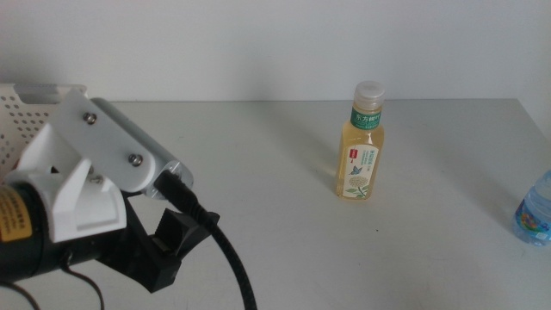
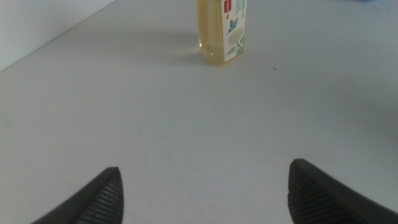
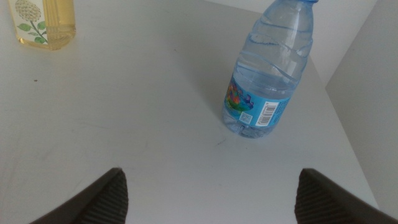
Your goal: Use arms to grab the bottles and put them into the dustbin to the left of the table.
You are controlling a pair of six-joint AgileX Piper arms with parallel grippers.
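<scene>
A yellow tea bottle (image 1: 360, 146) with a white cap and green label stands upright on the table (image 1: 275, 215), right of centre. A clear water bottle (image 1: 535, 211) stands at the table's right edge, partly cut off. The white perforated dustbin (image 1: 26, 108) shows at the far left, behind my left arm (image 1: 95, 181). In the left wrist view my left gripper (image 2: 205, 180) is open and empty, well short of the tea bottle (image 2: 224, 31). My right gripper (image 3: 211, 186) is open and empty, a short way from the upright water bottle (image 3: 267, 74).
The left arm's white housing and black cable (image 1: 228, 258) fill the lower left of the middle view. The table's right edge (image 3: 342, 124) runs close beside the water bottle. The tea bottle's base (image 3: 43, 22) shows in a corner of the right wrist view.
</scene>
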